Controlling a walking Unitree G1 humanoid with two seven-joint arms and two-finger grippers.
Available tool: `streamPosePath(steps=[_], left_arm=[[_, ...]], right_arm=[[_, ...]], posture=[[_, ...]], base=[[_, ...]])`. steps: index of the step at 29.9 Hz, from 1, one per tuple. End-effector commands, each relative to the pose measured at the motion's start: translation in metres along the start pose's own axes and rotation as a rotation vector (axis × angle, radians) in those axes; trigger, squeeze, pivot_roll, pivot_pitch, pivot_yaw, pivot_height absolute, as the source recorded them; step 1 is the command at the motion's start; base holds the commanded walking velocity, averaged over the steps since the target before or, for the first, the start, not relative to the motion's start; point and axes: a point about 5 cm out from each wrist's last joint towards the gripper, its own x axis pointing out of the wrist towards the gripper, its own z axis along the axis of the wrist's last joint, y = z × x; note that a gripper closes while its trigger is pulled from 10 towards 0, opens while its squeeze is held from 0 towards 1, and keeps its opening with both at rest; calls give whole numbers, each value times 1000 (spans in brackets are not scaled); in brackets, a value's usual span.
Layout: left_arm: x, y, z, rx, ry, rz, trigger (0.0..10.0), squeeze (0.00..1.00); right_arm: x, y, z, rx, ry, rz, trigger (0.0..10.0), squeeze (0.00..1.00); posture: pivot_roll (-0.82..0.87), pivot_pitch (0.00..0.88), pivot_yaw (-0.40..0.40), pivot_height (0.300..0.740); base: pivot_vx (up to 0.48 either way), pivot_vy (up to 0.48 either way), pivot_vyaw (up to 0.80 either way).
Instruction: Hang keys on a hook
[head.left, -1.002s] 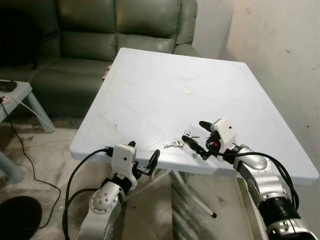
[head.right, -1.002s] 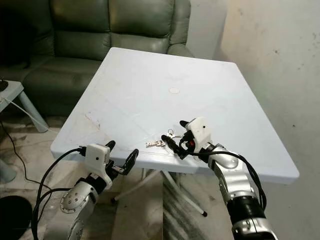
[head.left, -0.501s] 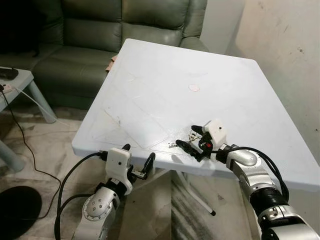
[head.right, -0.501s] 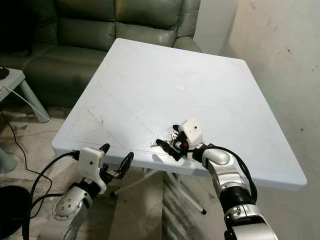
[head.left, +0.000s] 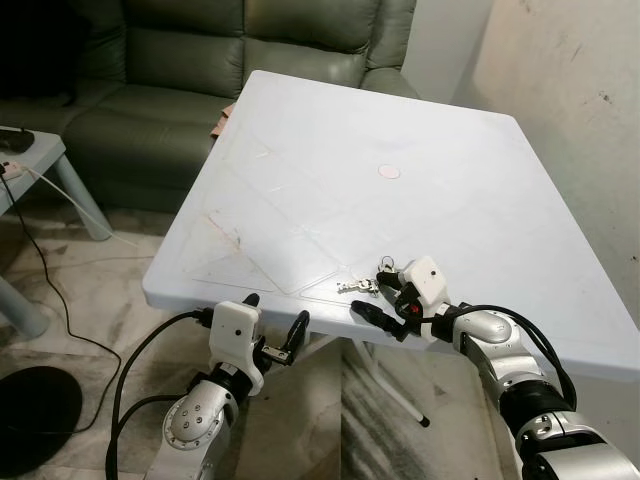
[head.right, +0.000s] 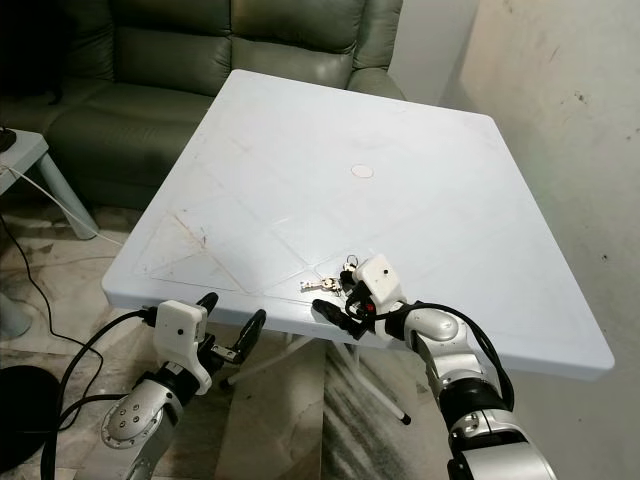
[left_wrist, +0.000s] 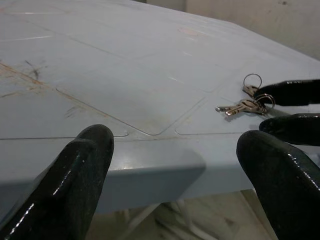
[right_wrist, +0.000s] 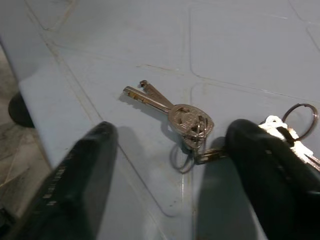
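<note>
A small bunch of silver keys (head.left: 358, 287) on a ring lies flat on the white table (head.left: 300, 180), close to its front edge. My right gripper (head.left: 379, 293) is open and low over the tabletop, one black finger on the near side of the bunch and the other over its middle. In the right wrist view some of the keys (right_wrist: 184, 120) lie between the two fingers (right_wrist: 85, 185), the rest beyond the right one. My left gripper (head.left: 278, 309) is open and holds nothing, just in front of the table's front edge. From the left wrist view the keys (left_wrist: 242, 106) sit beyond the edge, by the right gripper's fingers (left_wrist: 290, 93).
A green sofa (head.left: 200, 60) stands behind the table and a bare wall (head.left: 580, 100) runs along the right. A small pale side table (head.left: 30, 170) and a black cable (head.left: 60, 300) are on the left. A pink spot (head.left: 389, 172) marks the tabletop.
The camera has shifted slightly. My right gripper has come down toward the front edge and now straddles some of the keys. The left gripper has stayed open in front of the edge.
</note>
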Motion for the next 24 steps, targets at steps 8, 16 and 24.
streamPosePath(steps=[8,16,24], left_arm=[[-1,-3,3,1,-1,-5,10000,0],[0,-3,3,-3,-1,-6,10000,0],[1,-4,3,-5,-2,-8,10000,0]], right_arm=[[-2,-4,-1,-8,5,-10,0,0],[-2,-11,5,50,-36,-59,4824,0],[-3,-13,5,51,-36,-69,7059,0]], posture=[[66,104,-122,740],[65,101,-122,740],[65,99,-120,740]], base=[[0,0,0],[0,0,0],[0,0,0]])
